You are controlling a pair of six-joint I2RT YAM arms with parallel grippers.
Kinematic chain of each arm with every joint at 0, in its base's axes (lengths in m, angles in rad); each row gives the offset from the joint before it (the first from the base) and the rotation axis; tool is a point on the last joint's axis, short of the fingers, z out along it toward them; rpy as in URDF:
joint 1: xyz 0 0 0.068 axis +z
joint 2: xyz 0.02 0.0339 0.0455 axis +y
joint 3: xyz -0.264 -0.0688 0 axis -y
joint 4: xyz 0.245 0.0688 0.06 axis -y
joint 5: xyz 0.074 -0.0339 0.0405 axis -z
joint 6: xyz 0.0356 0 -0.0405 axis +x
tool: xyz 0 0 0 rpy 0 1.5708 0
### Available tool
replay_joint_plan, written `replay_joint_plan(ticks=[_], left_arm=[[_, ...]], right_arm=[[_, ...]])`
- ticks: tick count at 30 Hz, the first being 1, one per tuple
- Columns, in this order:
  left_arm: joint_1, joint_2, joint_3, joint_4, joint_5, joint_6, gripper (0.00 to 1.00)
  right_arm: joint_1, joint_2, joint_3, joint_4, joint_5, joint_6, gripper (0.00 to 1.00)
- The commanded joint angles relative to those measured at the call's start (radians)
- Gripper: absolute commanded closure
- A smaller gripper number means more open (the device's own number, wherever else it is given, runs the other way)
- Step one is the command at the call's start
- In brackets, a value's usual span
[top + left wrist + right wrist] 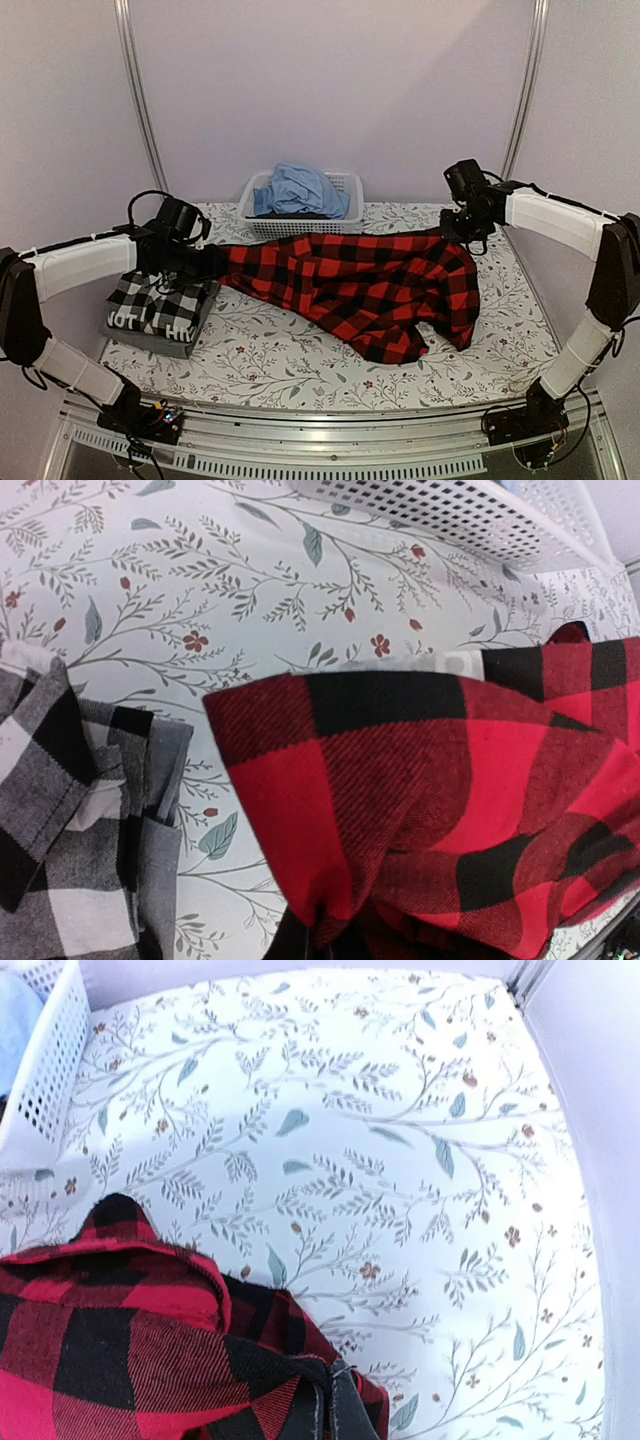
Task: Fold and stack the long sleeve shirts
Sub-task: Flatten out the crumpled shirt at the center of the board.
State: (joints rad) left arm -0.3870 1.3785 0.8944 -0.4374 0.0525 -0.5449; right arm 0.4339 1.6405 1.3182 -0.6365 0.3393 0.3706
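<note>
We hold the red-and-black flannel point(360, 285) stretched across the middle of the table point(270, 365), left gripper point(207, 262) clamped on its left end, right gripper point(462, 230) clamped on its right end near the far right corner. The black-and-white check shirt point(160, 300) lies folded at the left edge.

The middle of the table point(270, 365) is barred by the red-and-black flannel point(360, 285). It is stretched from the left gripper point(212, 262) to the right gripper point(452, 232), both clamped on it, and is draped toward the near right. The far centre is blocked by the white basket point(345, 182), just beyond the flannel. The left edge is taken by the folded stack point(160, 305). Bare surface is found along the near strip, widest left of centre, and at the right edge beside the flannel.
</note>
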Motion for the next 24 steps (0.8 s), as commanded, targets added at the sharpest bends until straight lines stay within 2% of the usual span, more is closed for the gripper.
replay_joint_plan(ticks=[1, 8, 10, 13, 15, 18, 20, 24], left_arm=[[0.026, 0.045, 0.073, -0.022, 0.006, 0.053, 1.0], [0.042, 0.095, 0.122, -0.032, 0.018, 0.072, 1.0], [0.044, 0.099, 0.12, -0.032, 0.02, 0.074, 1.0], [0.045, 0.101, 0.124, -0.038, 0.02, 0.076, 1.0], [0.046, 0.098, 0.12, -0.035, 0.029, 0.076, 1.0], [0.046, 0.101, 0.114, -0.03, 0.043, 0.075, 1.0], [0.045, 0.1, 0.108, -0.031, 0.045, 0.074, 1.0], [0.046, 0.094, 0.099, -0.03, 0.048, 0.07, 1.0]], right_arm=[[-0.02, 0.105, 0.187, 0.086, 0.067, -0.163, 1.0], [-0.056, 0.447, 0.57, 0.124, 0.088, -0.347, 0.99], [-0.057, 0.548, 0.683, 0.08, 0.079, -0.391, 0.86], [-0.055, 0.62, 0.828, -0.029, 0.048, -0.381, 0.53], [-0.047, 0.596, 0.806, -0.066, 0.042, -0.349, 0.39], [-0.019, 0.495, 0.648, -0.072, 0.049, -0.297, 0.24], [0.006, 0.359, 0.485, -0.04, 0.026, -0.256, 0.18], [0.057, 0.129, 0.171, 0.016, -0.018, -0.169, 0.15]])
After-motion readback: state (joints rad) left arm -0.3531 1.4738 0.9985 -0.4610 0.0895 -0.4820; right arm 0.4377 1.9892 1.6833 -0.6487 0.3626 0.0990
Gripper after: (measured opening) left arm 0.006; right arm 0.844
